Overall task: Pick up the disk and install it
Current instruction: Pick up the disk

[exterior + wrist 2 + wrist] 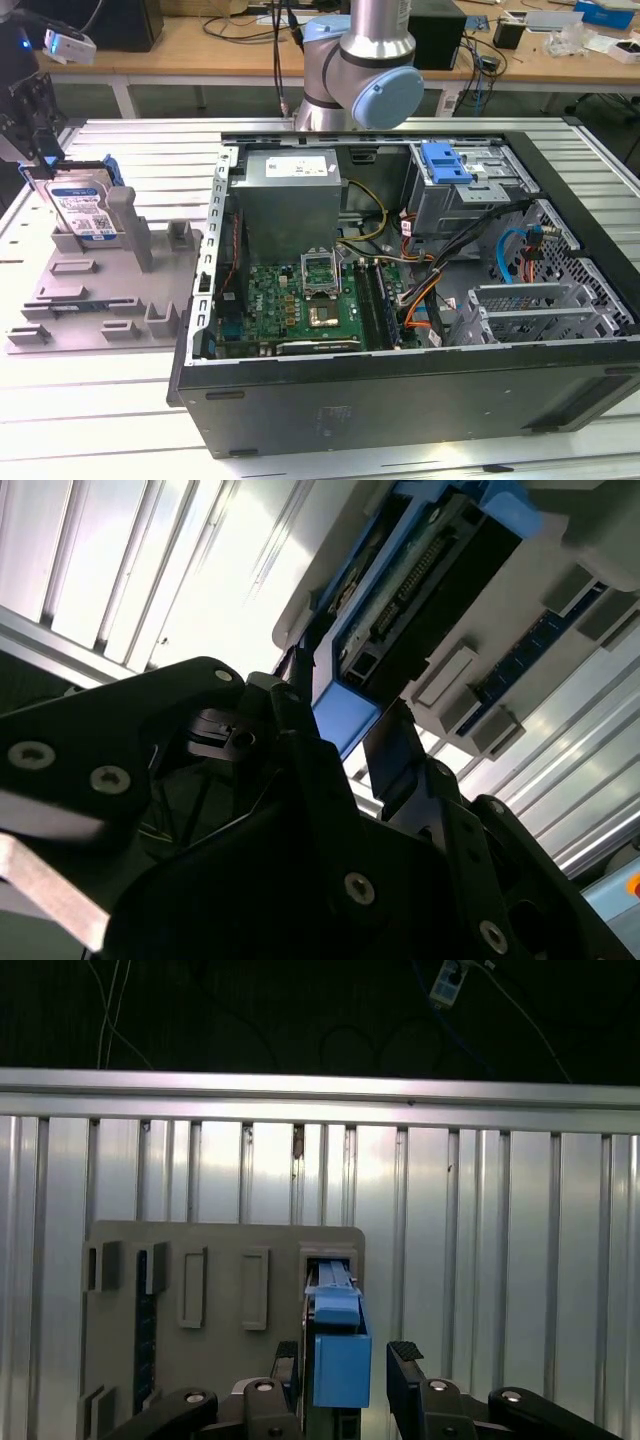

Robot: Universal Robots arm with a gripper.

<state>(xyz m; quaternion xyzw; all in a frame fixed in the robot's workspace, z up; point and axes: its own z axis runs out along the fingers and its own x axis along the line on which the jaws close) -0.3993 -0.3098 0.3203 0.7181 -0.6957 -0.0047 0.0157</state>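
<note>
- exterior view: the disk (82,208) stands on edge in a slot of the grey holder (110,300), on the side of the holder away from the open computer case (400,400). the holder lies on the slatted table (100,440), just beside the case.
- the gripper (38,140) hangs right above the holder's disk slot, its tip at the disk's upper edge. from here one cannot tell how wide the fingers stand.
- first wrist view: looking down onto the holder (220,1250), the disk's blue bracket (340,1365) sits between the two fingers (405,1360). they are spread, one on each side of it, with a clear gap on one side, so nothing is clamped.
- second wrist view: the disk (440,560) rises out of the holder (450,675), and its blue bracket end reaches in between the fingers (395,750), which straddle it without pinching.
- progress, as a judgement: early. the gripper is lined up on the disk, but the grasp is not yet closed. the disk sits in the holder, and no part of it is inside the case. both the pick-up and the install are left.
</note>
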